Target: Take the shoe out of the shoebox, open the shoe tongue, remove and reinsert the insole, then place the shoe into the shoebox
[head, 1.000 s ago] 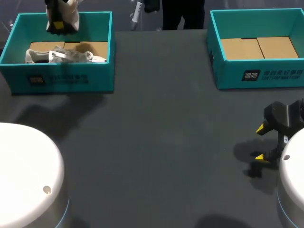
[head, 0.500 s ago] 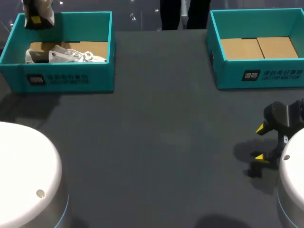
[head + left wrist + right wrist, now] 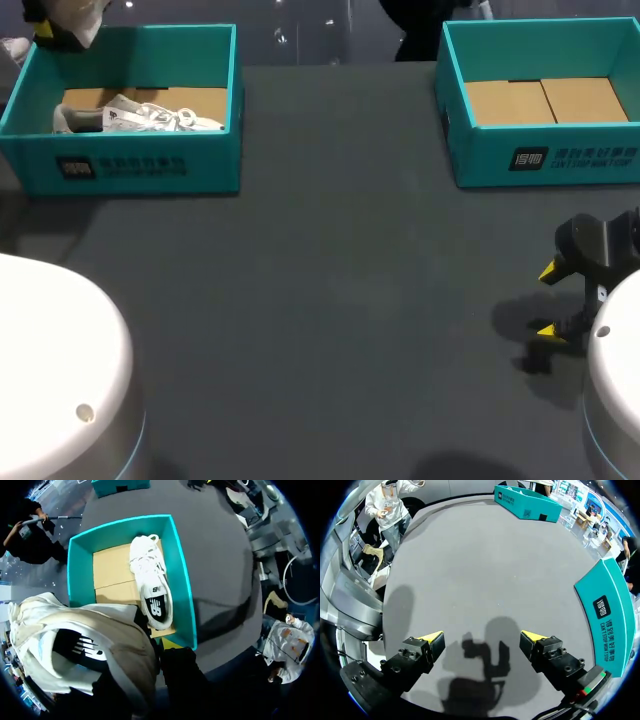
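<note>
My left gripper [image 3: 48, 30] hangs above the far left corner of the left teal shoebox [image 3: 140, 165], shut on a white and beige shoe [image 3: 78, 12]. In the left wrist view that shoe [image 3: 75, 650] fills the space beside the gripper's [image 3: 160, 652] one visible yellow tip, high over the box [image 3: 182, 590]. A second white shoe [image 3: 140, 116] [image 3: 150, 585] lies in the box on its cardboard floor. My right gripper [image 3: 552, 300] [image 3: 482, 640] stands open and empty just above the table at the near right.
A second teal shoebox [image 3: 540, 160] [image 3: 612, 615] with a bare cardboard floor stands at the back right, beyond my right gripper. The arms' white round bases [image 3: 55, 370] [image 3: 615, 380] fill the near corners. Dark table [image 3: 340, 290] lies between the boxes.
My left gripper has carried the shoe leftward and farther back, from over the box's rear wall to past its far left corner. The right arm has stayed still.
</note>
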Robot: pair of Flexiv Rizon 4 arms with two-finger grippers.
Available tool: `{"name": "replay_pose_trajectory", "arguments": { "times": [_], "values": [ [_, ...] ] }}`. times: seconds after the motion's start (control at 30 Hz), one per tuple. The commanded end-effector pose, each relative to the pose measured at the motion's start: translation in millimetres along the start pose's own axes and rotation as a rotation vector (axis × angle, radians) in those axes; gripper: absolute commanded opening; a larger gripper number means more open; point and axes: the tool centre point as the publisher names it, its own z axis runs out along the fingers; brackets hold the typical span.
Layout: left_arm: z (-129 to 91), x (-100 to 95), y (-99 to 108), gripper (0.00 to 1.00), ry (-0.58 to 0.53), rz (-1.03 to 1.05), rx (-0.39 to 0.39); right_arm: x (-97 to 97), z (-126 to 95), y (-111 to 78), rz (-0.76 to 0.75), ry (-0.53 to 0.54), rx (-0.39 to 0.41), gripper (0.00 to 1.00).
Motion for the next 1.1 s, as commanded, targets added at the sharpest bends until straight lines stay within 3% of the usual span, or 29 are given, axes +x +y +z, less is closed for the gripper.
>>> {"name": "replay_pose_trajectory", "arguments": {
  "times": [0.03, 0.4, 0.47, 0.5, 0.57, 0.63, 0.73, 1.1],
  "values": [
    [-0.6, 12.2, -1.4, 0.0, -0.07, 0.162, -0.022, 2.4, -0.7, -0.4, 0.0, -0.004, 0.001, 1.0],
    [-0.6, 12.2, -1.4, 0.0, -0.07, 0.162, -0.022, 2.4, -0.7, -0.4, 0.0, -0.004, 0.001, 1.0],
    [1.1, 6.2, 5.8, 0.0, -0.013, 0.249, -0.051, 2.4, -0.7, -0.4, 0.0, -0.004, 0.001, 1.0],
    [0.9, 5.2, 8.8, 0.0, 0.04, 0.321, 0.007, 2.4, -0.7, -0.4, 0.0, -0.004, 0.001, 1.0],
    [-0.2, 0.1, 15.4, 0.0, 0.045, 0.388, -0.035, 2.4, -0.7, -0.4, 0.0, -0.004, 0.001, 1.0],
    [-3.4, -4.1, 21.8, 0.0, 0.093, 0.503, 0.022, 2.4, -0.7, -0.4, 0.0, -0.004, 0.001, 1.0],
    [-6.1, -2.8, 32.0, 0.0, 0.181, 0.855, -0.031, 2.4, -0.7, -0.4, 0.0, -0.004, 0.001, 1.0],
    [-8.2, -5.1, 36.4, 0.0, 0.16, 0.863, -0.047, 2.4, -0.7, -0.4, 0.0, -0.004, 0.001, 1.0]
  ]
}}
